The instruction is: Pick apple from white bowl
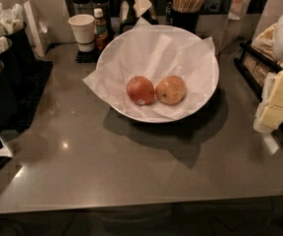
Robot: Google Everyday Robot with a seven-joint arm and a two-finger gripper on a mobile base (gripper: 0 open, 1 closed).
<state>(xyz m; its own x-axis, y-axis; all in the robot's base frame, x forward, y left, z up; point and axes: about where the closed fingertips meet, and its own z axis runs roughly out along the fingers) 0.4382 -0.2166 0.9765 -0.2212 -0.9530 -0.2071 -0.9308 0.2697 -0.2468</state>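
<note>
The apple point(170, 89) is pale yellow-orange with a small dark speck. It lies in the white bowl point(200, 48), on crinkled white paper, right of centre. A redder apple point(140, 90) with a small white sticker lies touching it on the left. My gripper point(271, 107) is pale yellow under a white arm and hangs at the right edge of the view. It is to the right of the bowl, apart from it, and holds nothing that I can see.
The bowl stands on a grey counter point(107, 156). Behind it are a white paper cup point(82, 31), a small bottle point(100, 28) and a cup of stirrers point(186, 4). Dark holders point(4, 68) stand at the left and a rack point(259, 68) at the right.
</note>
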